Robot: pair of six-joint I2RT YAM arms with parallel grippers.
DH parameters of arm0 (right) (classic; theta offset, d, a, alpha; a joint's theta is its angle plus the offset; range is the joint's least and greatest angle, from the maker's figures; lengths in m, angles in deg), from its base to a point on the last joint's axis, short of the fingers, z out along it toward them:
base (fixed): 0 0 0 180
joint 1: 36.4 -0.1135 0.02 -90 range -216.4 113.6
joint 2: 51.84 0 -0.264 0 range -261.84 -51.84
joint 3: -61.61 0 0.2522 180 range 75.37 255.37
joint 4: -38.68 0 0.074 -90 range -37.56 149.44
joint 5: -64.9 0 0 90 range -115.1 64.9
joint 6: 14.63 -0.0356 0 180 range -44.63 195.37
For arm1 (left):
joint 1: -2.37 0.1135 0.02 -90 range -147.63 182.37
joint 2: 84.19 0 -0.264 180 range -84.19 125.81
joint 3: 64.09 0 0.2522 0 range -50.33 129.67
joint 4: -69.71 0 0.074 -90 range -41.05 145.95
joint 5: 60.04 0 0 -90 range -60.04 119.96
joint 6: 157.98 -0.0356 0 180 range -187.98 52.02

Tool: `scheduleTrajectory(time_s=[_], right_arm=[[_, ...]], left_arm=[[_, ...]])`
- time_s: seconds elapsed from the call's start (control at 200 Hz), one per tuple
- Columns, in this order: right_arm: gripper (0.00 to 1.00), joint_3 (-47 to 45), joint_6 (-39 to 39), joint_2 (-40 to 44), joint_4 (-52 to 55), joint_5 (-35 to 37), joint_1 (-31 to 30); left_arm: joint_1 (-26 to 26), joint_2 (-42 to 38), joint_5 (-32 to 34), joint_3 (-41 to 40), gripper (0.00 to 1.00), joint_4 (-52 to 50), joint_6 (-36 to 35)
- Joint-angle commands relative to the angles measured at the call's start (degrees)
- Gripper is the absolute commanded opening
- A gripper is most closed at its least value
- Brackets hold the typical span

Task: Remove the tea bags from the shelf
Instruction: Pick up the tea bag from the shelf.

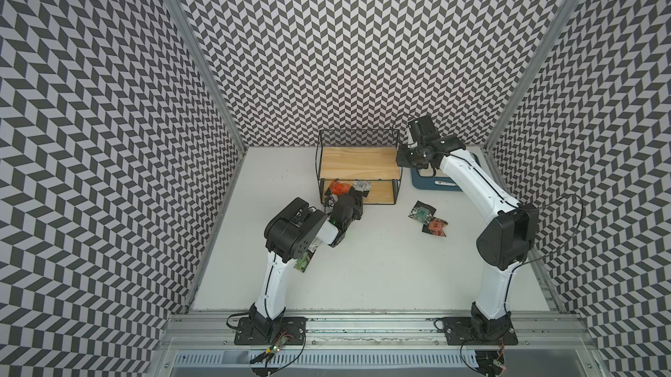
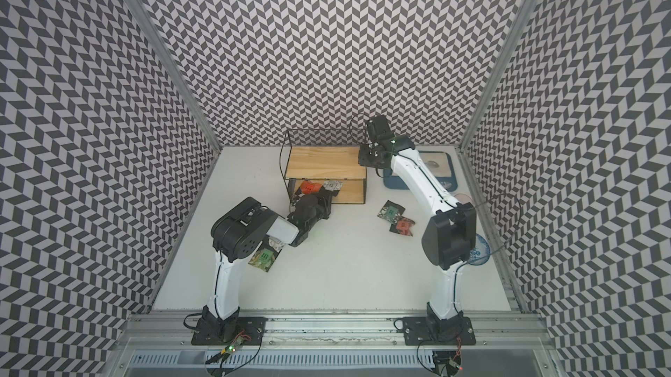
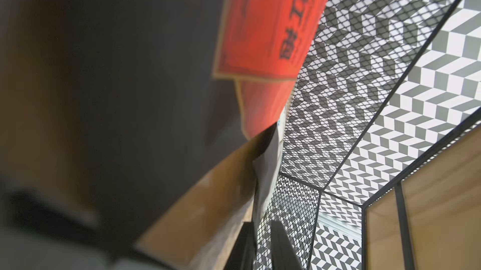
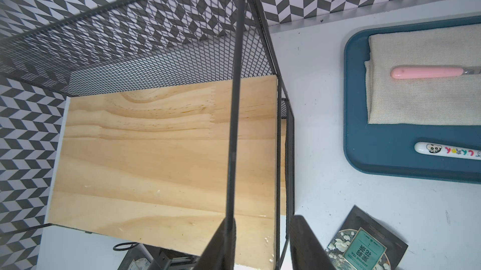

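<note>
In both top views the left arm folds low, elbow raised. The left gripper (image 1: pixel 354 195) is pushed into the lower tier of the shelf (image 1: pixel 359 162), between an orange-red tea bag (image 1: pixel 339 188) and a white tea bag (image 1: pixel 361 186). The right arm arches high, with the right gripper (image 2: pixel 365 160) at the shelf's right end.

In the left wrist view the orange-red tea bag (image 3: pixel 265 21) looms close. The fingers (image 3: pixel 282 248) are nearly together on a foil edge, but I cannot tell if they pinch it.

In the right wrist view the fingers (image 4: pixel 304 242) are spread and empty. A teal tea bag (image 4: pixel 364 250) lies on the table.
</note>
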Motion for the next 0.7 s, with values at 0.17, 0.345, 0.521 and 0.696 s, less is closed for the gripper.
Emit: scheduleTrajectory(time_s=[0.17,0.345,0.521,0.696], right_arm=[[0.38,0.69,-0.21,0.69,1.15,1.50,1.00],[0.38,0.97,-0.22,0.64,1.16,2.11,1.00],[0.38,1.34,-0.12,0.42,1.08,2.52,1.08],[0.42,1.28,0.32,0.36,1.28,3.50,1.08]], left_arm=[[0.35,1.50,-0.46,0.68,0.05,-0.52,-1.39],[0.11,0.65,-0.90,0.04,0.00,-0.35,-2.20],[-0.33,-1.34,-0.36,-1.74,0.00,0.09,-2.11],[-0.67,-4.56,-0.64,-3.30,0.00,-0.22,-2.70]])
